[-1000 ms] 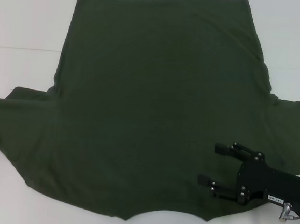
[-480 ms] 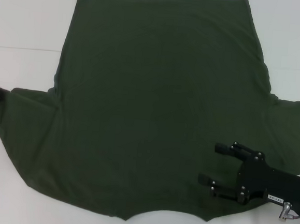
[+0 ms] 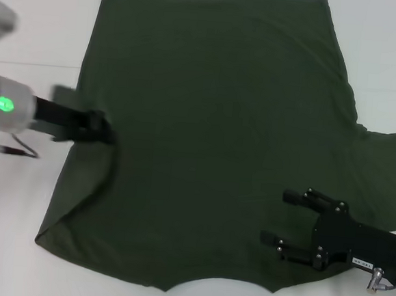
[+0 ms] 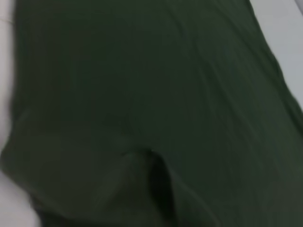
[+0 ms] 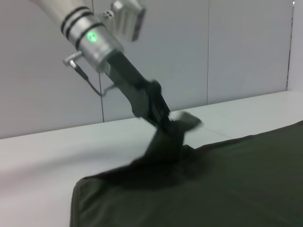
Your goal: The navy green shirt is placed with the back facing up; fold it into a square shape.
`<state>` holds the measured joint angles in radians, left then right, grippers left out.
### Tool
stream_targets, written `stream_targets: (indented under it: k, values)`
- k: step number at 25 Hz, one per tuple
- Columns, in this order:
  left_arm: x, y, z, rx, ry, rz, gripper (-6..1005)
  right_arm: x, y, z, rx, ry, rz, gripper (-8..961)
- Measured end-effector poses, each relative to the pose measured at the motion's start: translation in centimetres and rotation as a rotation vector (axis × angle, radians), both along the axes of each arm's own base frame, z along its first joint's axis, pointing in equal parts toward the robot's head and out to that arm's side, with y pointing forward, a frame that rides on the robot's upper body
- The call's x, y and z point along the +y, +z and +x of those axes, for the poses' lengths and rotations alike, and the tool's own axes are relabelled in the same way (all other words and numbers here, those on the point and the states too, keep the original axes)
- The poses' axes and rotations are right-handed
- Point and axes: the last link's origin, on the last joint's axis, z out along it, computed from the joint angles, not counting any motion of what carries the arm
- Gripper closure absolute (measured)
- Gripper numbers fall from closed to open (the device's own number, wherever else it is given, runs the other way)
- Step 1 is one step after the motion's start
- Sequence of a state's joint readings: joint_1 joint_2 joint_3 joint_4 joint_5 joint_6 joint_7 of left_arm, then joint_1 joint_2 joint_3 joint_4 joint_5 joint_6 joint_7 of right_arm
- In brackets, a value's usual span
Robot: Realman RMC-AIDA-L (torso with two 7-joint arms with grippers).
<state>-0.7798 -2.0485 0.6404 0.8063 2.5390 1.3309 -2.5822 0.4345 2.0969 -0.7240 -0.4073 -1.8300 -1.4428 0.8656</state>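
Overhead, left gripper pinching navy green shirt sleeve

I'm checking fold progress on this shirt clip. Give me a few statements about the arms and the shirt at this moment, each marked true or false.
1. The left gripper holds the left sleeve lifted over the navy green shirt. True.
2. The right gripper is clamped on the right sleeve. False: it rests open on the shirt near the neckline.
3. The right sleeve is folded inward. False: it lies spread out flat.
4. The shirt's visible side is plain. True.
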Motion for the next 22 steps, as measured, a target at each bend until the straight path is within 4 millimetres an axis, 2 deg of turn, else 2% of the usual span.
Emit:
stream_targets:
  k: [3,6,14,19,22]
  values:
    - [-0.2,-3.1,0.6,0.031,-0.017,-0.036,993,-0.1,-0.1,0.0,0.006,-0.003,-0.003,52]
    - [-0.5,-4.5,0.5,0.032,-0.013,-0.044,993,-0.2,-0.1,0.0,0.011,-0.006,-0.002,52]
    - [-1.5,-5.9,-0.4,-0.005,0.028,-0.032,992,-0.2,0.0,0.0,0.014,-0.003,-0.002,54]
    - [-1.8,-5.7,-0.7,-0.068,0.031,0.005,993,-0.1,0.0,-0.2,0.016,0.001,-0.004,53]
    - [-2.1,-5.5,-0.7,-0.135,0.006,0.03,956,-0.2,0.0,-0.1,0.016,-0.001,-0.005,53]
